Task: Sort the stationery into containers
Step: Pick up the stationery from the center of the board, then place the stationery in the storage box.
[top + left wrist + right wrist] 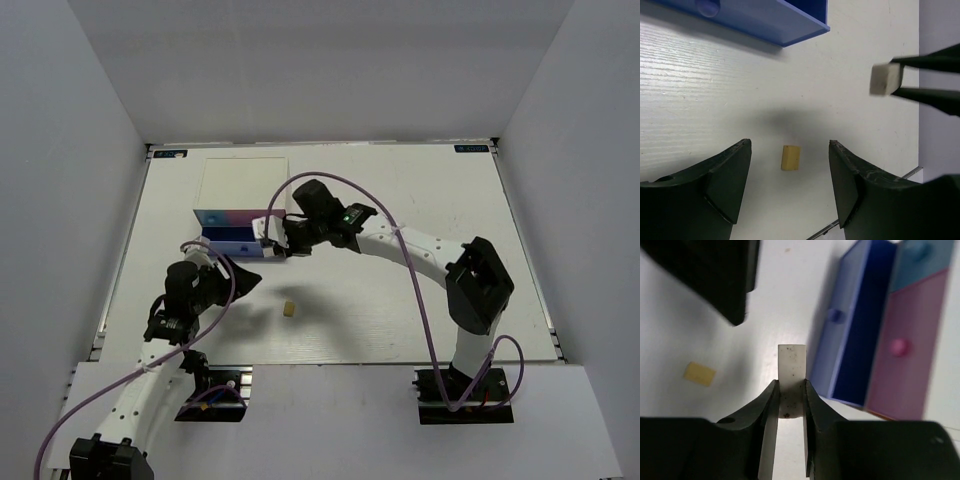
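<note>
My right gripper [790, 386] is shut on a grey-white eraser [791, 367] and holds it above the table, just beside the pulled-out darker blue drawer [856, 335] of the drawer box [243, 180]. The pink front [905, 347] and the light blue front [920, 257] are shut. In the top view the right gripper [270, 250] is at the open drawer [230, 241]. My left gripper [790, 143] is open and empty, with a tan eraser [790, 157] lying on the table ahead between its fingers. The tan eraser also shows in the top view [289, 310]. No markers show.
The left gripper [243, 278] is close to the right gripper, just in front of the drawer box. The held eraser [886, 79] shows at the right of the left wrist view. Grey walls close in the white table [420, 300] on three sides.
</note>
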Controlling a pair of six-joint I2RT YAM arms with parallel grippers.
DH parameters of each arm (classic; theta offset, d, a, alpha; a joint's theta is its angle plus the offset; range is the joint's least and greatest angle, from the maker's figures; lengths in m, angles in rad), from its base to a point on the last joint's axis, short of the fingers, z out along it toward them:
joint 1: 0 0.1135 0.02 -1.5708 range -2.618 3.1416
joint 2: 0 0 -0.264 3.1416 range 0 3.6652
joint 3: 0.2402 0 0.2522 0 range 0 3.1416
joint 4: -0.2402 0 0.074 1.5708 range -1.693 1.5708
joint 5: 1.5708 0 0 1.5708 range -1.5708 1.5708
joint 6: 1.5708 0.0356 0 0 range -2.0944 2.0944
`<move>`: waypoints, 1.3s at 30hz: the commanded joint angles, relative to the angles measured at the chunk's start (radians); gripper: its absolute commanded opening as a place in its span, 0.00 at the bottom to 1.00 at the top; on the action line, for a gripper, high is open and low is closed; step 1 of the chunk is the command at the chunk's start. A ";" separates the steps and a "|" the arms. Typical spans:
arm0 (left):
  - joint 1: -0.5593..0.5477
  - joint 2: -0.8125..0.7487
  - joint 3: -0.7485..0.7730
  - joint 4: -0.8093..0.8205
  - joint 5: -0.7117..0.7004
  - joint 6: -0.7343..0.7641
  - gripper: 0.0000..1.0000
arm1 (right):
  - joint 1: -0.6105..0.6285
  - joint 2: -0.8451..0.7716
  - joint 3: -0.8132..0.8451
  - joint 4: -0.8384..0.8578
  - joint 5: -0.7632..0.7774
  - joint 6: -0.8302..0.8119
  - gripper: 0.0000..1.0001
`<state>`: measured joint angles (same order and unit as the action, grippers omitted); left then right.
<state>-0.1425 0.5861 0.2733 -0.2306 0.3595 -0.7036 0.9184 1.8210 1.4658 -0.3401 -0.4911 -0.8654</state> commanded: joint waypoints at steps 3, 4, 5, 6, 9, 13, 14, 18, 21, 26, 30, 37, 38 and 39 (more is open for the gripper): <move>-0.012 0.014 0.056 0.011 0.022 0.045 0.73 | 0.002 0.059 0.097 0.099 0.150 0.108 0.00; -0.012 0.014 0.067 0.011 0.022 0.056 0.73 | 0.004 0.090 0.144 0.105 0.190 0.114 0.00; -0.012 0.026 0.076 0.001 0.022 0.056 0.73 | 0.007 0.122 0.162 0.111 0.221 0.115 0.00; -0.012 0.035 0.076 -0.009 0.022 0.065 0.73 | 0.007 0.141 0.203 0.108 0.236 0.114 0.00; -0.023 0.046 0.089 -0.009 0.022 0.065 0.73 | 0.005 0.239 0.316 0.075 0.284 0.106 0.00; -0.032 0.058 0.098 -0.009 0.022 0.065 0.74 | 0.004 0.311 0.395 0.041 0.302 0.100 0.06; -0.032 0.069 0.098 -0.009 0.022 0.065 0.74 | 0.004 0.313 0.389 0.041 0.310 0.095 0.08; -0.043 0.092 0.098 0.010 0.022 0.065 0.74 | 0.007 0.314 0.361 0.041 0.325 0.088 0.27; -0.068 0.127 0.098 0.030 0.022 0.065 0.75 | 0.007 0.310 0.344 0.044 0.333 0.095 0.38; -0.120 0.214 0.127 0.048 0.004 0.075 0.77 | 0.004 0.264 0.320 0.026 0.299 0.120 0.42; -0.161 0.251 0.162 0.039 -0.043 0.084 0.77 | -0.004 0.200 0.298 0.007 0.281 0.160 0.34; -0.265 0.343 0.219 0.016 -0.161 0.062 0.78 | -0.068 0.048 0.171 0.044 0.377 0.340 0.00; -0.279 0.372 0.228 0.007 -0.175 0.062 0.78 | -0.100 0.025 0.154 0.087 0.414 0.368 0.00; -0.293 0.388 0.247 -0.004 -0.191 0.062 0.78 | -0.114 0.017 0.133 0.093 0.474 0.414 0.00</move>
<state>-0.4019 0.9432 0.4618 -0.2157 0.2428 -0.6441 0.8665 1.9060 1.6371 -0.3195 -0.1421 -0.5926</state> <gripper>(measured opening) 0.780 0.011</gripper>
